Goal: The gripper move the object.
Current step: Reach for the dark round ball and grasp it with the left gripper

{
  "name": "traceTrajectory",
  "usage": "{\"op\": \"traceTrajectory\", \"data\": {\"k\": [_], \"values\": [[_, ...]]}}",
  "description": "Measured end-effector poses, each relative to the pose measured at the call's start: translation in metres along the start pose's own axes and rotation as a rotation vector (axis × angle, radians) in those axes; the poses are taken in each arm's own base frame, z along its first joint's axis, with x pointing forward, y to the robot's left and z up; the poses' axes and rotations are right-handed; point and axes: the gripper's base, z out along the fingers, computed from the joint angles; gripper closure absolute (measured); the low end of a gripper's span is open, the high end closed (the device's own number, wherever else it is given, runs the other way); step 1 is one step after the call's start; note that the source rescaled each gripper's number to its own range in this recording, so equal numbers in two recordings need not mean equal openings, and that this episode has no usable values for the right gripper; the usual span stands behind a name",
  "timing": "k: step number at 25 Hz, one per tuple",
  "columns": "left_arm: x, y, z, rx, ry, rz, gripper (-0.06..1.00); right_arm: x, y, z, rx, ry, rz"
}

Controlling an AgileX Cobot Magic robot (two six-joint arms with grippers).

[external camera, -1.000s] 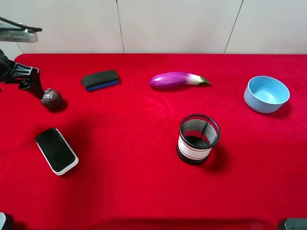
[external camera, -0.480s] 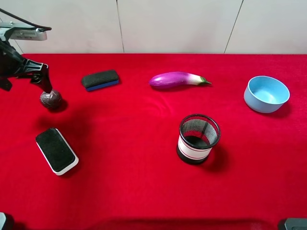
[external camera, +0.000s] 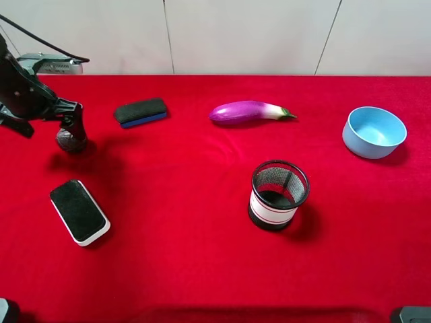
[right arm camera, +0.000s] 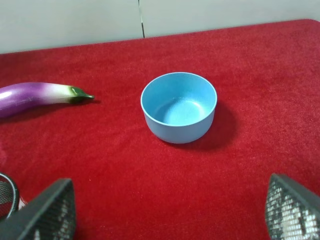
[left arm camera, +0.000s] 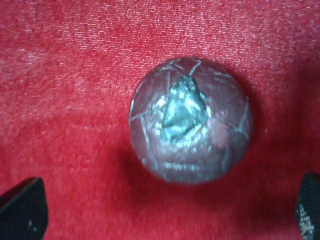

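Left gripper (left arm camera: 165, 212) directly over object (left arm camera: 190, 120) at far-left of red worktop (external camera: 188, 256); jaws apart, one fingertip either side of ball, neither touching it. Object rests on cloth, near black-and-blue eraser (external camera: 140, 112), well apart from mesh cup (external camera: 279, 194). Right gripper (right arm camera: 167, 215) jaws apart, facing blue bowl (right arm camera: 179, 106)

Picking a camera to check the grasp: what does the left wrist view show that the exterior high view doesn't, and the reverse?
Left wrist only: wrinkles and a shiny crumpled patch on the object, apart from the fingertips of the open left gripper. Exterior high only: the eggplant, mesh cup, blue bowl, black block and white-edged pad. Both: the object, that gripper, the red cloth.
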Motion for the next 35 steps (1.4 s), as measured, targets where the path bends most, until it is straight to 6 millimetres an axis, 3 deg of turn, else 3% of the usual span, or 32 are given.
{"op": "traceTrajectory", "data": {"k": [18,23,26,28,32,35], "values": [[-0.003,-0.002,0.047,0.008,-0.024,-0.004,-0.03,0.000,0.000,0.000,0.000,0.000,0.000],[-0.001,-0.002,0.053,0.009,-0.009,-0.005,0.04,0.000,0.000,0.000,0.000,0.000,0.000],[-0.001,-0.002,0.053,0.009,-0.012,-0.005,0.19,0.000,0.000,0.000,0.000,-0.001,0.000],[-0.001,-0.002,0.053,0.009,-0.012,-0.005,0.39,0.000,0.000,0.000,0.000,0.000,0.000],[-0.001,-0.002,0.053,0.009,-0.012,-0.005,0.90,0.000,0.000,0.000,0.000,0.000,0.000],[-0.001,-0.002,0.053,0.009,-0.012,-0.005,0.94,0.000,0.000,0.000,0.000,0.000,0.000]]}}
